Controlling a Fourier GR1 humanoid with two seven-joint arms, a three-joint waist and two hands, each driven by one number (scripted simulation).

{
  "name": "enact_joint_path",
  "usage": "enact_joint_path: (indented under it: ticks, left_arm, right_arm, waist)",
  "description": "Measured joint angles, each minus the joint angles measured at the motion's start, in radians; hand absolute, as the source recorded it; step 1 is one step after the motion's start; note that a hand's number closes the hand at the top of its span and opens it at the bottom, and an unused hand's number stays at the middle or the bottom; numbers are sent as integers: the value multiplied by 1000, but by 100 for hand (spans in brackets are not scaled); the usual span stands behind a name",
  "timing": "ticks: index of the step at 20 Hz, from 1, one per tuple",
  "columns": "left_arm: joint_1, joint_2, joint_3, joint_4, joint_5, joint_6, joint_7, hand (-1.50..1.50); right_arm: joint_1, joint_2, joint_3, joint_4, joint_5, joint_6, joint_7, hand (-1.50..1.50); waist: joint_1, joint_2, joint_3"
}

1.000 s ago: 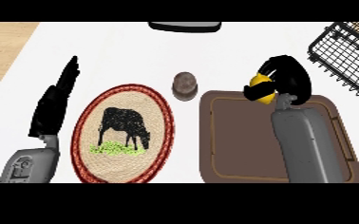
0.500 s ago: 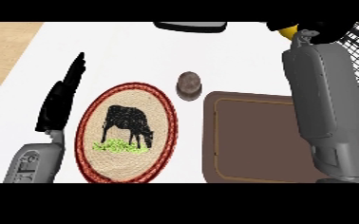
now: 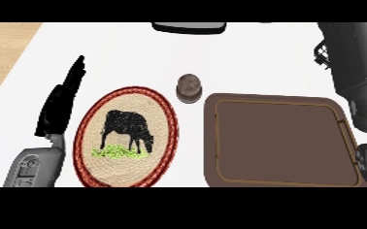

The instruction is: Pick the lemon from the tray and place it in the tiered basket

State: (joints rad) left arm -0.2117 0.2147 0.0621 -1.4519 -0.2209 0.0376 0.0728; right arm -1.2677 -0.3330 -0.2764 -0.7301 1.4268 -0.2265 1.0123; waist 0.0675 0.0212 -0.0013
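Brown tray (image 3: 279, 145) bare on the white bench (image 3: 251, 58); lemon nowhere visible. Left of tray: small brown round object (image 3: 189, 87), then a cow-pictured plate (image 3: 127, 137). Left of plate, left robot hand (image 3: 61, 102), fingers straight, holding nothing. Right robot hand partly in sight, beside wire basket edge (image 3: 323, 58) above tray.

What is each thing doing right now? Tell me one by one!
Tray: flat on the counter, nothing on it.
Plate: flat, left of the tray, cow picture up.
Small brown round thing: sitting between plate and tray, apart from both.
Basket: only a bit of wire shows at the right edge.
Left hand: open, resting, fingers straight.
Lemon: hidden.
Right hand: partly in sight.
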Motion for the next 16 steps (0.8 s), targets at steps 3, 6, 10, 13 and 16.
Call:
enact_joint_path:
  ticks: [3,6,10,13,16]
  left_arm:
    - [-5,4,6,0,4,-4,5,0]
    - [23,0,4,-16,1,-1,-7,0]
    - [13,6,13,-23,5,-5,14,0]
    - [-1,7,14,-21,4,-4,20,0]
    - [6,8,15,-22,3,-7,15,0]
  right_arm:
    - [-52,-37,-42,97,-21,-44,-33,150]
    - [-87,-78,-65,187,-29,-70,-69,150]
    - [-103,-143,-73,289,-22,-83,-128,150]
    - [-93,-185,-52,349,16,-79,-138,150]
    - [-86,-241,-24,404,63,-51,-135,150]
  waist:
    - [-3,1,0]
    - [-6,0,1]
    - [-11,0,1]
    - [-16,0,1]
    - [-13,1,1]
